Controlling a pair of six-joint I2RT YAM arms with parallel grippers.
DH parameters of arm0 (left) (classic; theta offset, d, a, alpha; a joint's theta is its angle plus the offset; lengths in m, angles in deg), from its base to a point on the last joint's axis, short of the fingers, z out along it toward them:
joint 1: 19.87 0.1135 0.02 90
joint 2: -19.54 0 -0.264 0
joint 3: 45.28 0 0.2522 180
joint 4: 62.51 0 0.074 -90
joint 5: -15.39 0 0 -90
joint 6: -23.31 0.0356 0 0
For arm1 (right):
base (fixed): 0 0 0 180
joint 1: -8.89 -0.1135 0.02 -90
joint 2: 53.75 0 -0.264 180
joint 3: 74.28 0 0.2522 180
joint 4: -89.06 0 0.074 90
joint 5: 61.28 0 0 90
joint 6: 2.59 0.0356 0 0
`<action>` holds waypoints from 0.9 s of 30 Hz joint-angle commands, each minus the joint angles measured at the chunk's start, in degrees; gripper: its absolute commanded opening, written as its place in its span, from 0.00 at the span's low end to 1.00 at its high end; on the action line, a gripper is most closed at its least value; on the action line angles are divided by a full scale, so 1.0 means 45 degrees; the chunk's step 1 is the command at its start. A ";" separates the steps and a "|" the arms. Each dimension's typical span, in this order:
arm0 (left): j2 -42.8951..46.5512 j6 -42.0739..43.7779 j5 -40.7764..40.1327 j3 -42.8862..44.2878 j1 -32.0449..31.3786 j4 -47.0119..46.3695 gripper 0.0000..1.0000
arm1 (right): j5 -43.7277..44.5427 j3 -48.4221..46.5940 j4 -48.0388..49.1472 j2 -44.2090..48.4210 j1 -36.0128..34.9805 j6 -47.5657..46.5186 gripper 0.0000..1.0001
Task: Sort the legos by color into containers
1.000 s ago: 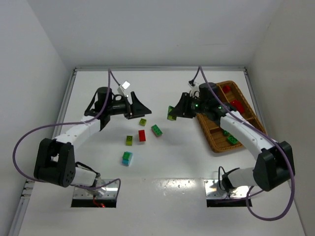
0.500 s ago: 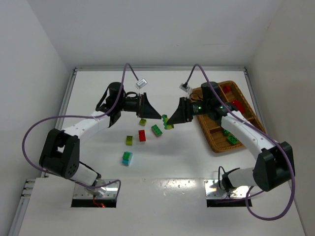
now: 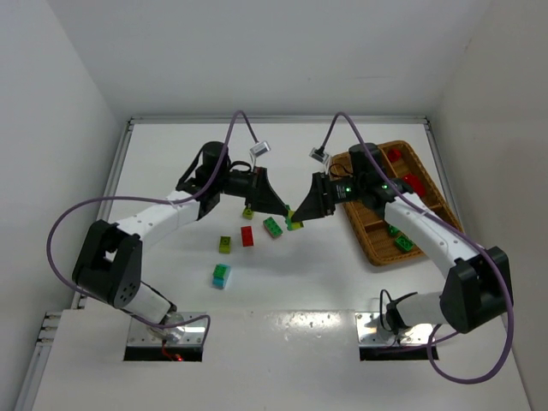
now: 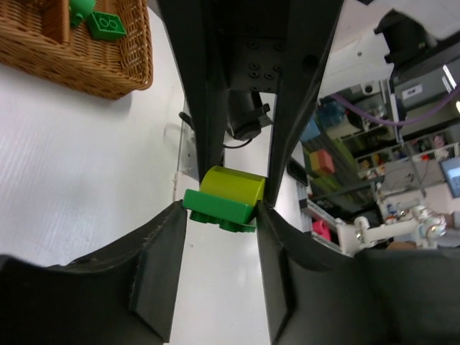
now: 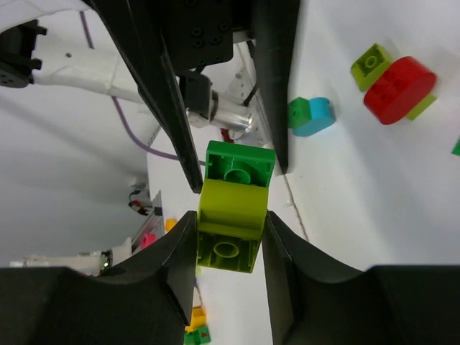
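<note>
Now both arms reach to the middle of the desk (image 3: 330,274), and their tools meet tip to tip there. Between them is one pair of legos plugged together: a green brick (image 4: 215,210) and a yellow-green brick (image 5: 233,205).

The left tool (image 4: 221,208) is closed to a narrow gap. Its two fingers lie against opposite sides of the green brick, so it has hold of this brick. The right tool (image 5: 230,219) is also closed to a narrow gap, and it clamps the yellow-green brick between its fingers. So each tool grips one half of the same pair. In the top view the pair is left of the wicker tray (image 3: 364,233), not in it and apart from its rim.

Five other legos lie loose on the desk, on the near side of the two tools and a little to the left. They are a small yellow-green piece (image 3: 248,212) close under the left arm, a red brick (image 3: 247,236), a loose green brick (image 3: 273,227), a second yellow-green piece (image 3: 224,244) and, nearest to the arm bases, a cyan and green pair (image 3: 221,275).

The wicker tray stands at the right side of the desk. In its far compartments are red legos (image 3: 413,182), and in a near compartment are green legos (image 3: 402,243).
</note>
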 commanded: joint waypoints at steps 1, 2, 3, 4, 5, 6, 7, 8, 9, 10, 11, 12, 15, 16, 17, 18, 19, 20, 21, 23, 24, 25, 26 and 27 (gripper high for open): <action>0.0095 0.0542 0.0529 0.0494 -0.0087 -0.0324 0.46 | -0.0384 -0.0532 0.0303 0.0038 -0.0038 -0.0361 0.18; 0.0097 0.0543 0.0529 0.0494 -0.0087 -0.0324 0.44 | -0.0384 -0.0416 0.0303 0.0038 -0.0038 -0.0361 0.18; 0.0213 0.0543 0.0529 0.0494 -0.0087 -0.0324 0.40 | -0.0384 -0.0415 0.0303 0.0038 -0.0038 -0.0361 0.18; 0.0214 0.0543 0.0529 0.0610 -0.0087 -0.0324 0.33 | -0.0384 -0.0415 0.0187 0.0038 -0.0038 -0.0361 0.18; 0.0214 0.0543 0.0393 0.0611 -0.0087 -0.0324 0.33 | -0.0384 -0.0415 0.0186 0.0038 -0.0038 -0.0361 0.18; 0.0214 0.0543 0.0392 0.0727 -0.0087 -0.0324 0.30 | -0.0268 -0.0299 0.0186 0.0038 -0.0038 -0.0361 0.18; 0.0214 0.0543 0.0256 0.0728 -0.0087 -0.0440 0.21 | -0.0267 -0.0298 0.0186 0.0038 0.0078 -0.0361 0.18; 0.0330 0.0408 0.0081 0.0728 -0.0087 -0.0441 0.15 | -0.0093 -0.0298 0.0186 0.0038 0.0079 -0.0361 0.18; 0.0331 0.0407 0.0079 0.0844 -0.0087 -0.0441 0.09 | 0.0083 -0.0298 -0.0027 0.0038 0.0195 -0.0535 0.16; 0.0466 0.0407 -0.0075 0.0845 -0.0087 -0.0441 0.01 | 0.0259 -0.0163 -0.0203 0.0038 0.0196 -0.0537 0.16; 0.0468 0.0407 -0.0251 0.0845 -0.0087 -0.0248 0.00 | 0.0764 -0.0161 -0.0379 0.0038 0.0409 -0.0537 0.16; 0.0468 0.0407 -0.0736 0.0845 -0.0087 -0.0091 0.00 | 0.1097 -0.0161 -0.0535 0.0038 0.0701 -0.0421 0.16; 0.0604 0.0154 -0.1227 0.0534 0.0400 -0.0148 0.00 | 0.1939 0.0091 -0.0324 0.0972 0.1384 -0.0012 0.16; 0.0740 0.0037 -0.1384 0.0281 0.0517 -0.0438 0.00 | 0.2173 0.0093 -0.0322 0.1130 0.1581 -0.0009 0.16; 0.0741 -0.0139 -0.1560 0.0279 0.0712 -0.0441 0.00 | 0.2330 0.0093 -0.0322 0.1248 0.1776 -0.0009 0.16; 0.0741 -0.0140 -0.1561 0.0279 0.0714 -0.0441 0.00 | 0.2640 0.0093 -0.0457 0.1249 0.2088 -0.0009 0.16; 0.0586 -0.0546 -0.1561 0.0124 0.0888 -0.0731 0.00 | 0.2644 0.0093 -0.0575 0.1423 0.2226 -0.0009 0.16; 0.0449 -0.0744 -0.1697 -0.0013 0.0889 -0.0889 0.00 | 0.2818 0.0093 -0.0576 0.1424 0.2228 -0.0009 0.16; 0.0448 -0.0939 -0.1698 -0.0014 0.0889 -0.1084 0.00 | 0.3245 0.0093 -0.0711 0.1425 0.2402 -0.0009 0.16; 0.0331 -0.1350 -0.1835 -0.0014 0.0889 -0.1377 0.00 | 0.3442 0.0093 -0.0908 0.1425 0.2558 -0.0009 0.16; 0.0215 -0.1351 -0.1951 -0.0014 0.0889 -0.1379 0.00 | 0.4914 -0.0023 -0.0908 0.1425 0.2560 0.0242 0.16; 0.0214 -0.1487 -0.2087 -0.0014 0.0889 -0.1379 0.00 | 0.5741 -0.0160 -0.1604 0.1425 0.2676 0.0244 0.16; 0.0078 -0.1353 -0.2205 -0.0014 0.0889 -0.0992 0.00 | 0.6929 -0.0316 -0.2056 0.1425 0.2677 0.0477 0.16; 0.0077 -0.1197 -0.2535 0.0237 0.0889 -0.0601 0.00 | 0.9918 -0.0762 -0.2524 0.1076 0.2677 0.0769 0.16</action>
